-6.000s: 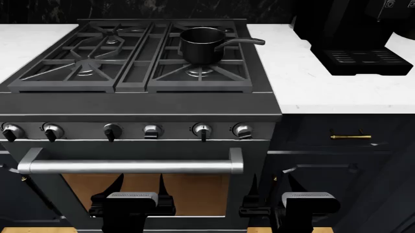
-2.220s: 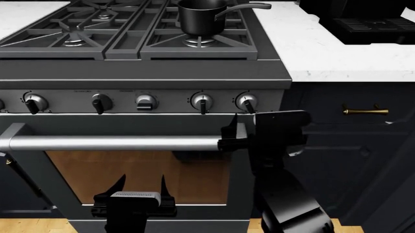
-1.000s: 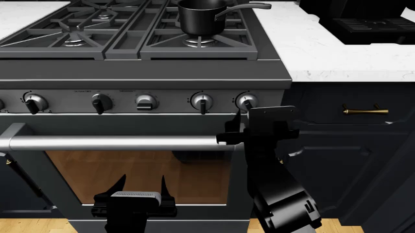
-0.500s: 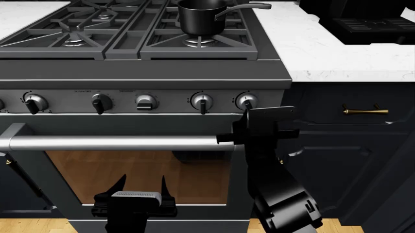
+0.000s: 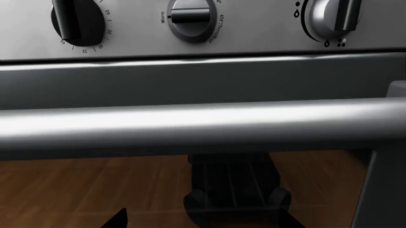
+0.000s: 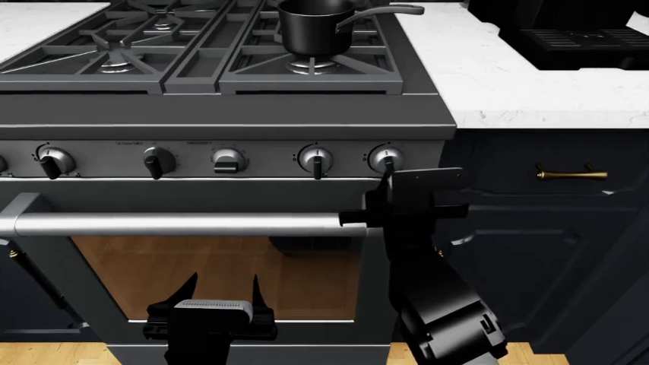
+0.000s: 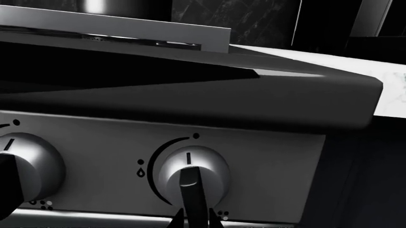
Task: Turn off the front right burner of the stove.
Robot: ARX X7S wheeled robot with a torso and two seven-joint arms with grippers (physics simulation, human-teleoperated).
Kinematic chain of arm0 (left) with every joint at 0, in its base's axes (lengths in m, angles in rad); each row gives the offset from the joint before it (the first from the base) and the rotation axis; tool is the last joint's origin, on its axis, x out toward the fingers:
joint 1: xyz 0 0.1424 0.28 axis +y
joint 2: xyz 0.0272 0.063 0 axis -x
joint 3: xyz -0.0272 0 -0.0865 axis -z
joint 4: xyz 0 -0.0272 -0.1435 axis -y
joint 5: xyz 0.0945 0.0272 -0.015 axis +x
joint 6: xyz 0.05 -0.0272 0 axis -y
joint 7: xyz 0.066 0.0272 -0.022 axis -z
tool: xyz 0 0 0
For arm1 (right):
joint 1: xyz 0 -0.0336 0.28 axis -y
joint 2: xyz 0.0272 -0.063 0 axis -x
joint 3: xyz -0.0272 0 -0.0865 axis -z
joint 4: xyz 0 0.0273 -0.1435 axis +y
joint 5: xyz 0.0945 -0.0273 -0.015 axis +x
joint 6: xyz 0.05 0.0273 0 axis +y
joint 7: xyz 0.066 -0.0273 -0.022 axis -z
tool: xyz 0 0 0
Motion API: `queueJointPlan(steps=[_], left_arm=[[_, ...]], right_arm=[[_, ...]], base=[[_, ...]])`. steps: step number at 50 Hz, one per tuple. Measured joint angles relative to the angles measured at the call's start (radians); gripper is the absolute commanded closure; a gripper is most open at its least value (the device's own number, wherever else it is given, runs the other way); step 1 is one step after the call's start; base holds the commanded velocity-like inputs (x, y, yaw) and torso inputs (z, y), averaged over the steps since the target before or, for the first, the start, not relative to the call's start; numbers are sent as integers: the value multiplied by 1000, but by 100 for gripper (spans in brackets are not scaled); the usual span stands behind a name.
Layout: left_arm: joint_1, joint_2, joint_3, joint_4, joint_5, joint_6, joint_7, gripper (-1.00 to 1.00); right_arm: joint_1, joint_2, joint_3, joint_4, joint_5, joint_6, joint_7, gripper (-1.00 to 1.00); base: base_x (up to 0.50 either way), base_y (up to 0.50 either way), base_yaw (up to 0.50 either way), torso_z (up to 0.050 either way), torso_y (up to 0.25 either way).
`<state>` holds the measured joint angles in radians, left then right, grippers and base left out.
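Observation:
The stove (image 6: 223, 114) fills the head view. Its front right burner (image 6: 309, 67) shows between the grate spokes, in front of a black pot (image 6: 309, 26). The far right knob (image 6: 385, 160) on the control panel has its black pointer straight down. My right gripper (image 6: 378, 190) is raised right under this knob. In the right wrist view the knob (image 7: 190, 171) is close ahead, and the gripper (image 7: 195, 222) has its two tips nearly together, hugging the lower end of the pointer. My left gripper (image 6: 221, 293) hangs low before the oven door, open and empty, with its tips wide apart (image 5: 203, 224).
The steel oven handle (image 6: 182, 224) runs across just left of my right gripper and fills the left wrist view (image 5: 190, 123). Several other knobs line the panel, the nearest (image 6: 316, 161) left of the far right one. A dark cabinet with a brass pull (image 6: 571, 174) stands to the right.
My right gripper has stayed almost still under the far right knob. The left arm has not moved.

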<state>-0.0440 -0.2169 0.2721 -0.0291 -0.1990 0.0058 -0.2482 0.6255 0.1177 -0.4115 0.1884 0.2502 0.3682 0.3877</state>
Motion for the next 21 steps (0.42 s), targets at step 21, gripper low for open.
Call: queueJointPlan(steps=[21], left_arm=[[0,-7,9,3,-5,0,-9,-100]], right_arm=[[-7,0,24,-22,54,25,-14,100]], base=[[0,0,0,0,0]])
